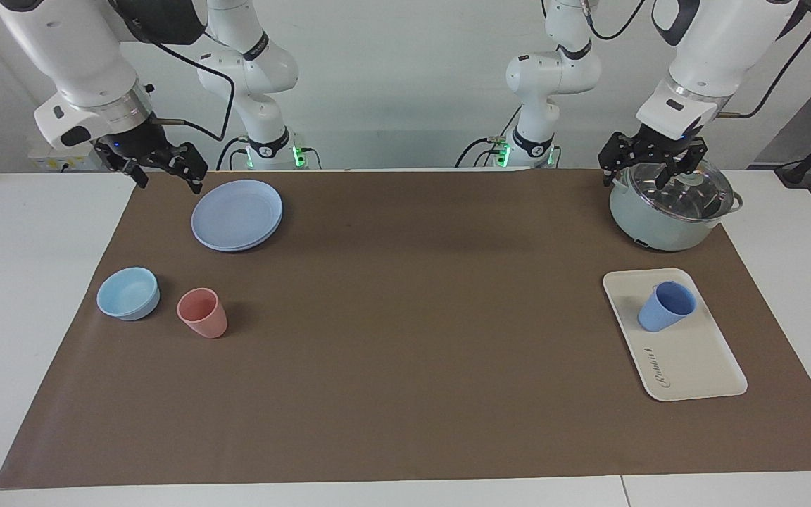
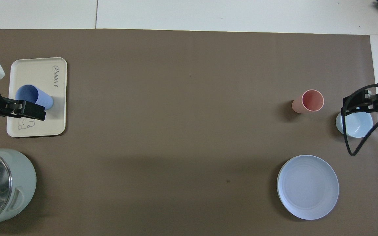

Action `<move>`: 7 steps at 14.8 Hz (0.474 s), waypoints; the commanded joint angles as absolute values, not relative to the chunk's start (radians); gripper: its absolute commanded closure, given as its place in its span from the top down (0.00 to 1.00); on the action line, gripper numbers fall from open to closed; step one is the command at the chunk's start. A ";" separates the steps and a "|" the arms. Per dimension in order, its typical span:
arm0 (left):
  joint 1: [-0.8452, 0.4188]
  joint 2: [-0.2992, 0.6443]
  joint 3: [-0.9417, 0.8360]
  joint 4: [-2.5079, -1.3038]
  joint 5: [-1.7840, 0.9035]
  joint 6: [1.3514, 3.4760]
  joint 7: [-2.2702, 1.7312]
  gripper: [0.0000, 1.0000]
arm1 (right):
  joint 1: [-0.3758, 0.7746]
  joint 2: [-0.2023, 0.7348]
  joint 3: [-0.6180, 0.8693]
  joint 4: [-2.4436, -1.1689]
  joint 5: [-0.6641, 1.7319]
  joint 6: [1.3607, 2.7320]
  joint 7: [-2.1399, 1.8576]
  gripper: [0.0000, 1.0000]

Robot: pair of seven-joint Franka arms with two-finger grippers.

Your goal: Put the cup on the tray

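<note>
The left gripper (image 1: 653,159) hangs raised over the mat at the left arm's end of the table, its fingers spread and holding nothing — from above it seems to overlap the cup (image 2: 33,97), but the facing view shows it well apart, high above the table. The cup (image 1: 666,306) stands upright on the tray (image 1: 694,366), on the part of it nearer the robots, with the lettered end bare. So the placing looks done, I judge; the arm is already clear and at rest. The right gripper (image 1: 165,163) waits in the air at the right arm's end, well above the table, fingers apart and empty. Farther from the robots at that end stand the pink cup (image 1: 203,313) and the bowl (image 1: 128,293), side by side and untouched.
</note>
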State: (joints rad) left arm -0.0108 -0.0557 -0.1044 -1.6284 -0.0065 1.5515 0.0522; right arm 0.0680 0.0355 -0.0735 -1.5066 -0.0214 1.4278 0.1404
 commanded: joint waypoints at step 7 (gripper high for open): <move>-0.018 -0.067 -0.098 -1.634 -0.018 1.545 0.046 1.00 | 0.055 0.015 -0.072 -1.536 0.011 1.494 0.110 1.00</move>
State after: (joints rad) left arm -0.0109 -0.0557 -0.1045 -1.6284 -0.0065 1.5515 0.0522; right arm 0.0658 0.0353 -0.0737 -1.5081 -0.0126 1.4601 0.1404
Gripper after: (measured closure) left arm 0.000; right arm 0.000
